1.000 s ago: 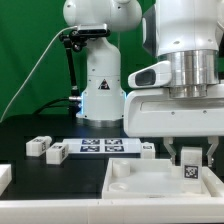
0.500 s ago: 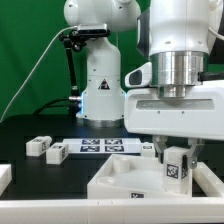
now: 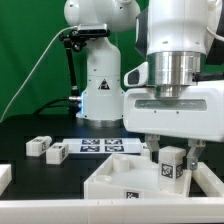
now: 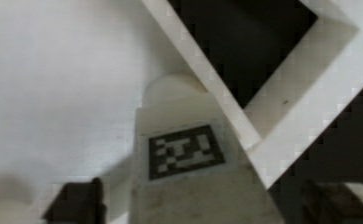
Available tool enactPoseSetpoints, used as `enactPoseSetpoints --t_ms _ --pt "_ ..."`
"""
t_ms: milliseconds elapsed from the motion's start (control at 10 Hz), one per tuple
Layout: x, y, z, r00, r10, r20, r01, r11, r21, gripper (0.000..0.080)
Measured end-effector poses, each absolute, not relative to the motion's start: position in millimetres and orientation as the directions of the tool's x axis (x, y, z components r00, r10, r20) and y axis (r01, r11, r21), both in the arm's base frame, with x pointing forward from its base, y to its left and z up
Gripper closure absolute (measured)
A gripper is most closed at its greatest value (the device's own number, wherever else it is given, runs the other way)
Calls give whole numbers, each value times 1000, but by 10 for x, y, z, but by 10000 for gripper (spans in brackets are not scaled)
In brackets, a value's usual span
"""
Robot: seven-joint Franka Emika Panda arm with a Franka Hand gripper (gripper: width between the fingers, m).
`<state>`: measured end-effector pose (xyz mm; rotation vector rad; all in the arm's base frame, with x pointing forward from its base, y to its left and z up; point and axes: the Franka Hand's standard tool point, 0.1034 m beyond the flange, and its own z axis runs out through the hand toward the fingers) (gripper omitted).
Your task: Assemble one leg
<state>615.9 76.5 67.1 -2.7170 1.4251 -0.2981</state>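
My gripper [image 3: 172, 160] is open around a leg [image 3: 171, 166], a small white block with a marker tag, which stands upright on the white panel [image 3: 130, 180] at the exterior view's right. In the wrist view the leg [image 4: 199, 150] fills the middle between my two dark fingers [image 4: 75, 203], its far end close to the panel's rim [image 4: 284, 100]. Two more legs [image 3: 36, 146] [image 3: 57, 153] lie on the black table at the exterior view's left.
The marker board [image 3: 105, 146] lies flat behind the panel. Another small white part [image 3: 148, 150] sits just behind the panel near my gripper. My own arm's base [image 3: 100, 85] stands at the back. A white piece [image 3: 4, 177] shows at the left edge.
My gripper with the leg has moved toward the exterior view's left over the panel. The panel's near-left corner now sits further left in the view.
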Motion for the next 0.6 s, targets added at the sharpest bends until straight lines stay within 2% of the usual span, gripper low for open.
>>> enactPoseSetpoints --t_ms 100,600 --pt "6159 766 671 554 -820 143 -809 -571 -141 170" --pt "6159 766 671 554 -820 143 -809 -571 -141 151"
